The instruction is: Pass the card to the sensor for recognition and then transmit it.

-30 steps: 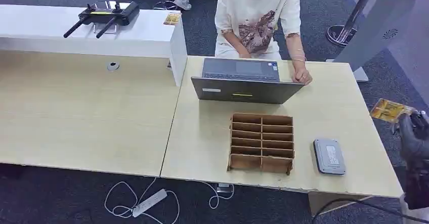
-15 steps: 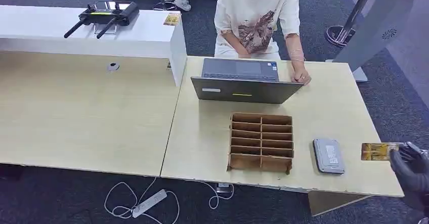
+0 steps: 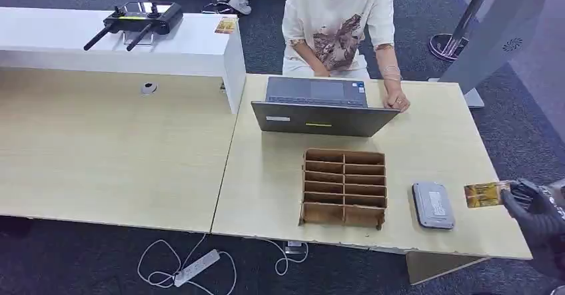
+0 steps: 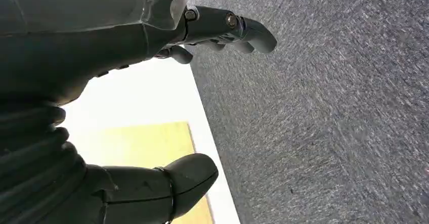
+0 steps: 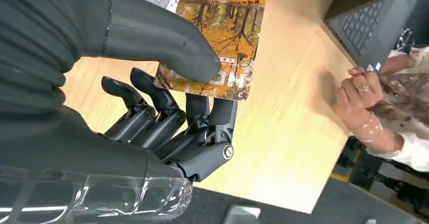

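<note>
While card nears sensor: step one in hand.
Right hand (image 3: 536,208): pinches card (image 3: 481,194), just beside grey sensor (image 3: 433,205) on desk (image 3: 440,142).
Left hand (image 4: 167,27): released, holds nothing.
Next: carry card over sensor, hold flat.
Far: person at laptop (image 3: 320,105).

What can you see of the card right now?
The card is a thin, flat rectangle printed with an orange-and-yellow autumn tree scene plus small text and a white patch near one edge. The right hand pinches it, thumb on the printed face and fingers beneath. It is held roughly level above the table's right edge, just right of the grey sensor, not touching either as far as the head view shows.
</note>
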